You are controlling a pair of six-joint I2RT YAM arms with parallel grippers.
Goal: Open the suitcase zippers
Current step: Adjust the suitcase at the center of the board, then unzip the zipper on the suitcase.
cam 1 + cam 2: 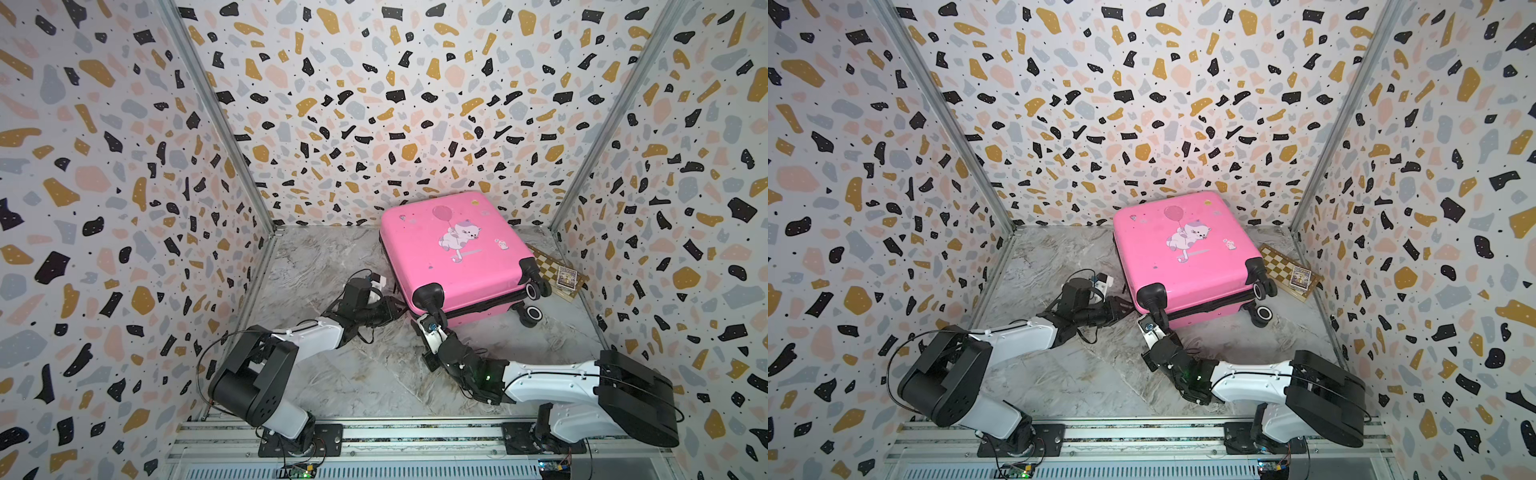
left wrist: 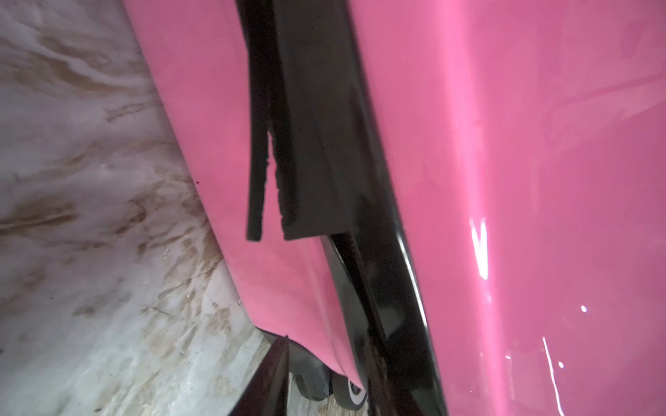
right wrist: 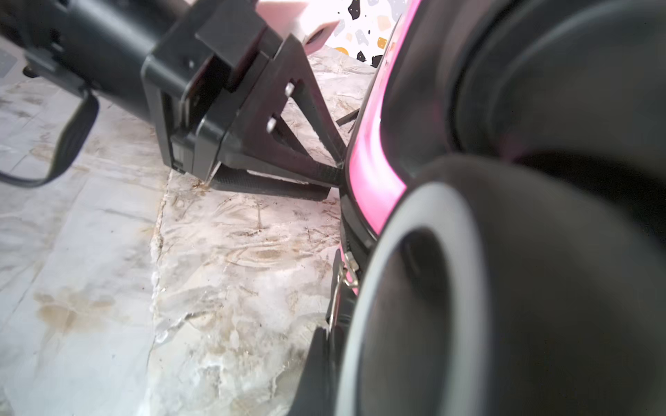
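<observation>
Suitcase [image 1: 449,249] flat on worktop [image 1: 332,257], back right, beside chessboard [image 1: 548,266]. Left fingers [image 3: 288,144] narrow, tips at zippers [image 2: 313,144]; grip unclear. Right fingers [image 3: 313,378] closed beside corner wheel [image 3: 522,288].

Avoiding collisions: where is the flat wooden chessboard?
The flat wooden chessboard lies in both top views between the glossy pink suitcase and the right wall.

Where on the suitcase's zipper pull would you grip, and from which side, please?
Probably pinch the small metal pull from the tabletop side: it sticks out from the suitcase beside the wheel, which blocks the other side.
</observation>
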